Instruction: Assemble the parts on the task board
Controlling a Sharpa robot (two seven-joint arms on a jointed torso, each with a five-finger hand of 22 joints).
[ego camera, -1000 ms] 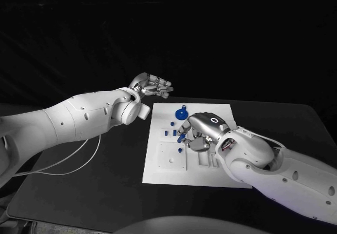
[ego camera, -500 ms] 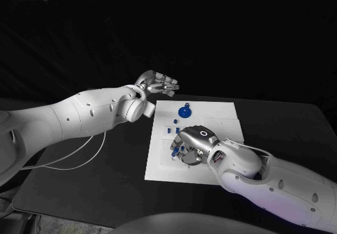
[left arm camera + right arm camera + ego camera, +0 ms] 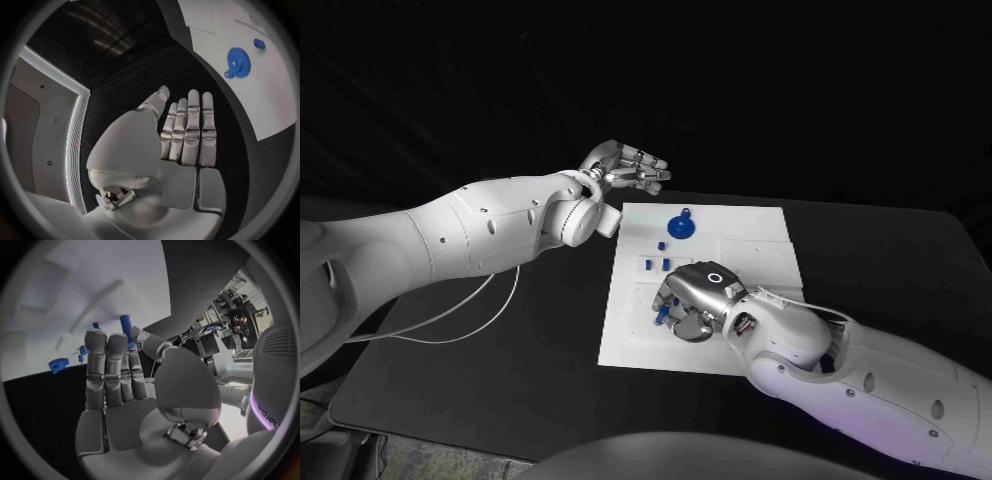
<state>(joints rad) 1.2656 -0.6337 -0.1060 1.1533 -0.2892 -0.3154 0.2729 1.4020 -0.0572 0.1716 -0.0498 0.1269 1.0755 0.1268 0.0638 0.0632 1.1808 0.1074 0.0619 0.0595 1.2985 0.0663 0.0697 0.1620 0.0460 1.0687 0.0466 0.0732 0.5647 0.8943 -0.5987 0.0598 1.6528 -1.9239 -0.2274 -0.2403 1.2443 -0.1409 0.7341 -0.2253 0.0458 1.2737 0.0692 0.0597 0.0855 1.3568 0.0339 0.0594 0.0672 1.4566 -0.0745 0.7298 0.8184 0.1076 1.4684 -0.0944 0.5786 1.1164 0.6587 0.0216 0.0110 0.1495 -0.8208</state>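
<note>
Head view gives you the right hand [image 3: 692, 300] low over the near middle of the white task board [image 3: 625, 345], its fingers leaving most of the blue parts in view; in its wrist view a blue peg [image 3: 126, 327] stands behind the pressed-together fingers, long axis along them, grip unclear. Farther off, the blue gear [image 3: 679, 227] lies flat near the far edge. Beyond, your left hand [image 3: 626, 170] hovers off the board, fingers straight, side by side, empty.
</note>
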